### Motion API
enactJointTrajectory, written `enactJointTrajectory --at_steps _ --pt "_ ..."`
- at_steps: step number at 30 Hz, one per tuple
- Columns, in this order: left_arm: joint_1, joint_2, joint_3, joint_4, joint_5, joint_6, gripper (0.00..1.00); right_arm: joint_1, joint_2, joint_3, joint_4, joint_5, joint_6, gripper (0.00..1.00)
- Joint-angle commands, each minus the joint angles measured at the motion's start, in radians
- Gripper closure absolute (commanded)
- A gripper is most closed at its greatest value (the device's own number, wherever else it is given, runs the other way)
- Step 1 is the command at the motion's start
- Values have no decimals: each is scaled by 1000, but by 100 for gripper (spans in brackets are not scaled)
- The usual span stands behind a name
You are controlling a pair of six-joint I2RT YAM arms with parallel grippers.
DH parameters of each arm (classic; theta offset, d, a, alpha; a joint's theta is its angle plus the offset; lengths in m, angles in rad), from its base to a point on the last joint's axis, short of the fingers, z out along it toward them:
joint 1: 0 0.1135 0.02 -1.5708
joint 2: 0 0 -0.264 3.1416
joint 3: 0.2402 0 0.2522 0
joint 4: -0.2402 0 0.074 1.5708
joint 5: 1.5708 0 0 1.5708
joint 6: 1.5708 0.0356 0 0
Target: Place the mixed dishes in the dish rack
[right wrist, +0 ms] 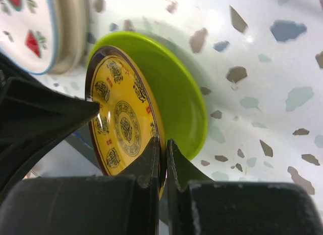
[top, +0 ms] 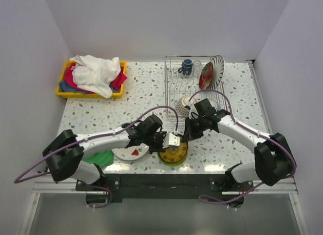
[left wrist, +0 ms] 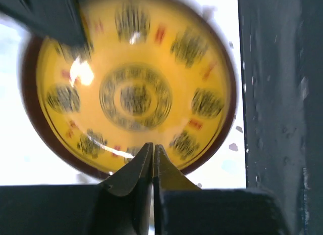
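My right hand (right wrist: 162, 144) is clenched on the rim of the yellow patterned dish (right wrist: 123, 124), the edge pinched between both fingers. The dish is tilted, its yellow face turned up and towards my left hand (left wrist: 153, 148), with a green dish beneath it on the speckled bench (top: 101, 113). My left hand is closed with nothing between the fingers. Its tips sit right against the opposite rim of the dish, though I cannot tell whether they actually press on it.

Seen from above, the dish is at the near edge of the bench between my two hands, well short of the dish rack (top: 171, 88). A white plate with red figures (top: 128, 154) lies flat just to its left, with a green cloth (top: 98, 158) beyond that.

The rack stands at the far right of the bench. In it are a dark blue mug (top: 187, 67), a red floral plate (top: 205, 76) and a striped plate (top: 218, 67), both plates standing on edge, and a pale bowl (top: 184, 101) at the near end. At the far left a yellow bin (top: 63, 93) holds heaped cloths (top: 96, 73)
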Motion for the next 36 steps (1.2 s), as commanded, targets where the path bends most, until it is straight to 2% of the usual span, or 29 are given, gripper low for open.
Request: enactJointTrajectory --at_steps 1,5,7,10,11,13,14,18,22,30,36 --pt "48 -255 172 -70 -21 -73 89 3 10 264 -136 15 -121 100" --pt "85 -403 222 -33 -174 -99 84 5 57 460 -257 28 -245 100" --pt "101 -461 217 5 -285 -105 84 3 68 587 -286 86 -267 100" --pt "192 -509 187 59 -406 -165 87 3 88 753 -263 349 -264 100" --pt "244 -515 179 71 -432 -209 88 3 100 793 -251 502 -262 100" --pt "286 -530 154 102 -489 -244 89 5 157 908 -224 680 -245 100" --pt "318 -535 147 110 -495 -270 89 3 175 944 -213 815 -245 100" --pt "390 -534 113 137 -427 -310 89 2 281 1101 -144 1062 -291 100" --pt "447 -524 102 151 -365 -346 89 -4 404 1224 -166 1192 -377 100" --pt "490 -495 87 163 -328 -358 88 -63 585 1396 -251 1253 -416 100" --pt "503 -469 79 188 -303 -367 88 -109 646 1453 -305 1256 -409 100"
